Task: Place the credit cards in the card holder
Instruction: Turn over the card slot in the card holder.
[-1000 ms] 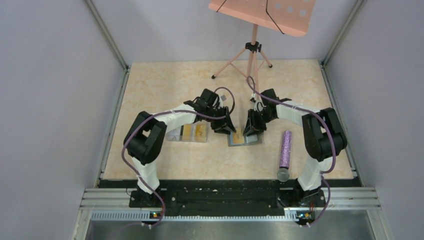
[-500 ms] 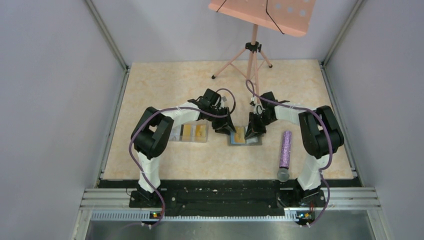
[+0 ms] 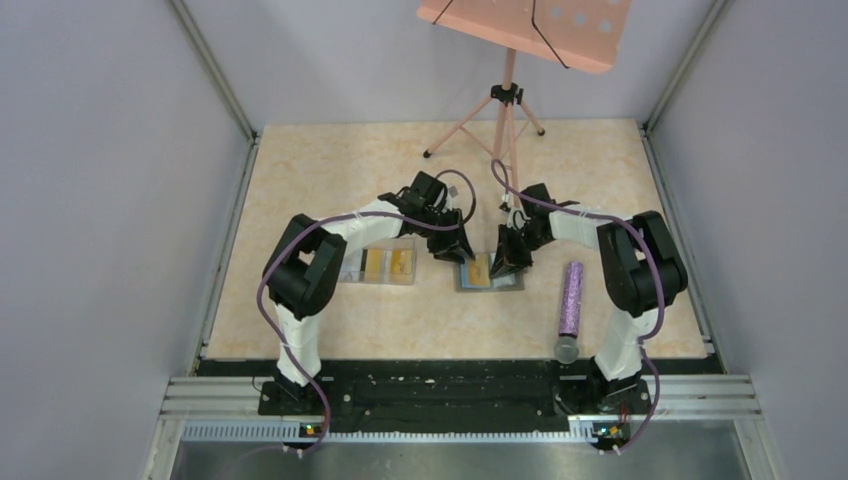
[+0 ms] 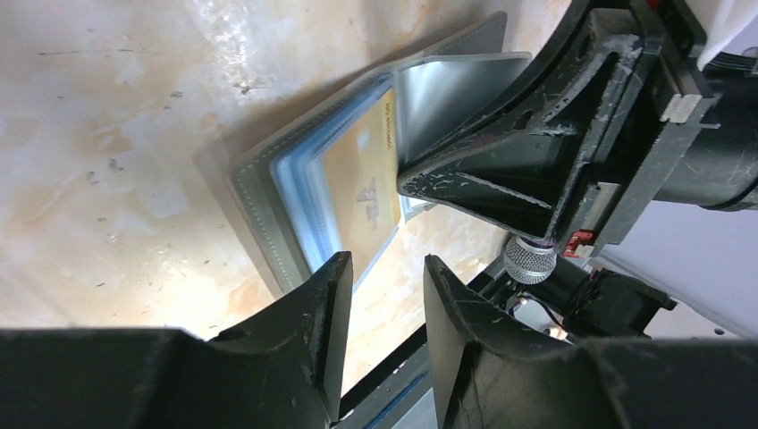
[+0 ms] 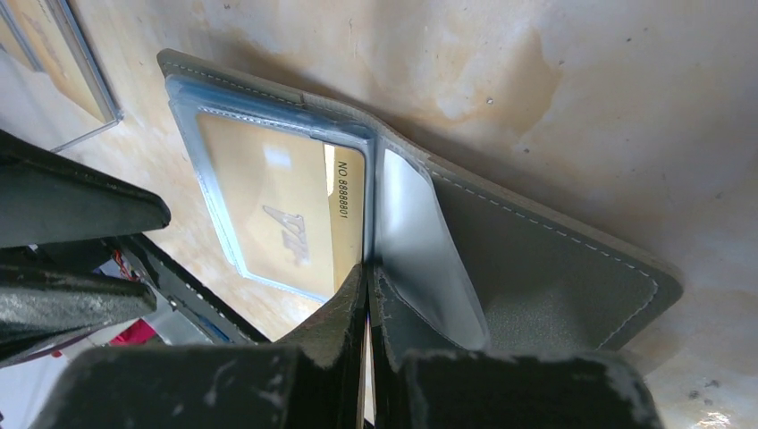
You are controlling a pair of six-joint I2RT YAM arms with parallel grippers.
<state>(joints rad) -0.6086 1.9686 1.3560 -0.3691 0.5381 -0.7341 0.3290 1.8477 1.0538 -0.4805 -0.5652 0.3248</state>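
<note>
The card holder [image 3: 490, 275] lies open on the table [image 3: 320, 170], between the two pincers. From the top view it is only a small grey square with an orange patch. The right wrist view shows far more of the card holder [image 5: 554, 277]: stitched grey leather, and an orange credit card [image 5: 277, 206] tucked under a clear pocket in its left half, with printed digits along one edge. A clear sleeve [image 5: 429, 259] stands raised at the fold. The right pincer [image 5: 368, 277] is closed tight with its tips at that sleeve's edge; whether the sleeve is pinched cannot be told.

The left wrist view shows the card holder [image 4: 268, 188] from the other side. The left pincer [image 4: 386, 268] hovers just beside its near edge, fingers a narrow way apart with nothing between them. The right pincer [image 4: 501, 170] touches the lifted sleeve there.

The top view shows the clear box [image 3: 385, 265] left of the card holder, with more orange cards [image 3: 400, 262] inside, and a purple glitter microphone [image 3: 570, 305] lying to its right. The table is beige and marbled. Beyond the card holder stands a pink music stand [image 3: 525, 25] on a tripod. Plain grey walls [image 3: 100, 200] close in the sides and back.
</note>
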